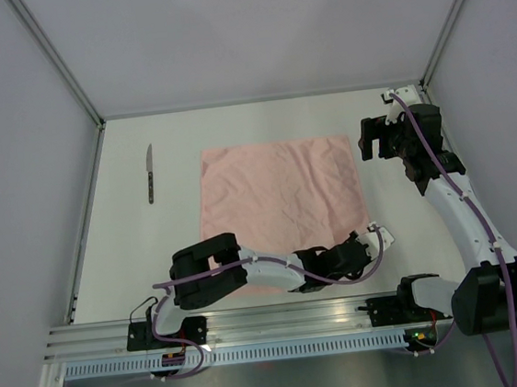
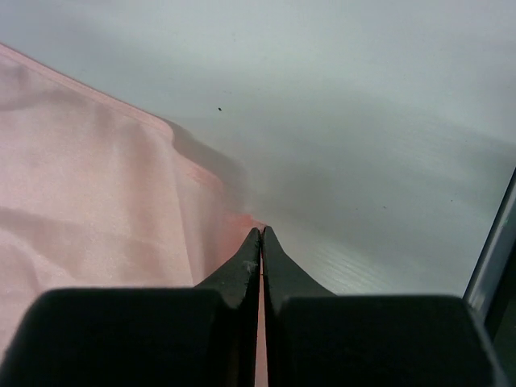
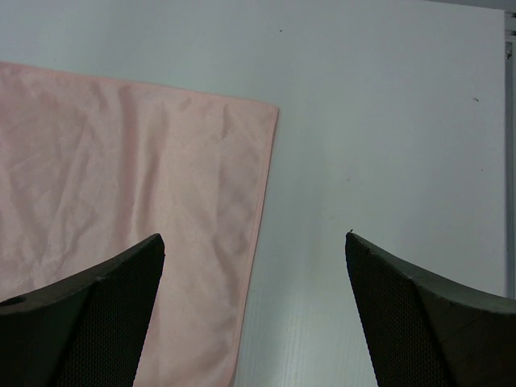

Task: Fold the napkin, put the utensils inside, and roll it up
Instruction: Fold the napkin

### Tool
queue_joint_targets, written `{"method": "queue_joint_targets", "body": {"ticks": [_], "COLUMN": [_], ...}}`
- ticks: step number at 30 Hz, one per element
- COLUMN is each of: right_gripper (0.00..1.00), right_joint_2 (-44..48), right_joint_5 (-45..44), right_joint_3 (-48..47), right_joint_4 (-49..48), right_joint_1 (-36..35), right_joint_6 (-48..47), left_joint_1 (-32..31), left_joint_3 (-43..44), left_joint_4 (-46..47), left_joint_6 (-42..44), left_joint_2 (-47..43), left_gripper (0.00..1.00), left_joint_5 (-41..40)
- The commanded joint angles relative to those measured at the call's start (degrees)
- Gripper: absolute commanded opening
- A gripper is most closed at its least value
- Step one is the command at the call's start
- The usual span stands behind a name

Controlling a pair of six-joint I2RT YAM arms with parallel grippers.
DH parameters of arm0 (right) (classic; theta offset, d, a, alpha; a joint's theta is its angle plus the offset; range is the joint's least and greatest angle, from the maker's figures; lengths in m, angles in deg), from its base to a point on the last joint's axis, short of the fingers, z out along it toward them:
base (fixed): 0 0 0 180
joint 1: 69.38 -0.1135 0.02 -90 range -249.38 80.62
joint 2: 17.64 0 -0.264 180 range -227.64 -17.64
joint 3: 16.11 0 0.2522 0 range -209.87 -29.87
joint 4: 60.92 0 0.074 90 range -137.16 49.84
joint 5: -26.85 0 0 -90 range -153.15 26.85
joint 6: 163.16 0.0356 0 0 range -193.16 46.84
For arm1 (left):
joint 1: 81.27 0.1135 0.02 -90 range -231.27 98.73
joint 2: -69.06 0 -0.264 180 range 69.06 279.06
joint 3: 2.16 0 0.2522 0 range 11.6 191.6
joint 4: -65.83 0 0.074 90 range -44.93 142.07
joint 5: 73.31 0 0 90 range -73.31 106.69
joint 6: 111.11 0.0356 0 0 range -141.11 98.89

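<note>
- Napkin spread open and lightly creased, at the middle of the bench.
- Left gripper pinched together on the napkin's 5 o'clock corner, with a thin pink sliver of cloth between the fingers.
- Right gripper spread wide apart, just beside the napkin's 2 o'clock corner.
- Knife lying flat at 10 o'clock of the napkin, well apart from it, blade toward 12 o'clock.
</note>
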Motion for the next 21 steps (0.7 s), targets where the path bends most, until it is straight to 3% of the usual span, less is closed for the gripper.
{"method": "queue_joint_targets", "body": {"ticks": [1, 21], "right_gripper": [0.98, 0.98], "right_joint_2": [-0.3, -0.2], "right_joint_5": [-0.1, -0.2], "right_joint_3": [0.1, 0.1], "right_joint_4": [-0.6, -0.6], "right_joint_1": [-0.2, -0.2], "right_joint_6": [0.2, 0.1], "left_joint_1": [0.8, 8.1], "left_joint_3": [0.4, -4.2], "left_joint_4": [2.0, 3.5], "left_joint_6": [1.5, -4.5], "left_joint_2": [-3.7, -9.7], "left_gripper": [0.02, 0.02], "left_joint_5": [-0.4, 4.1]}}
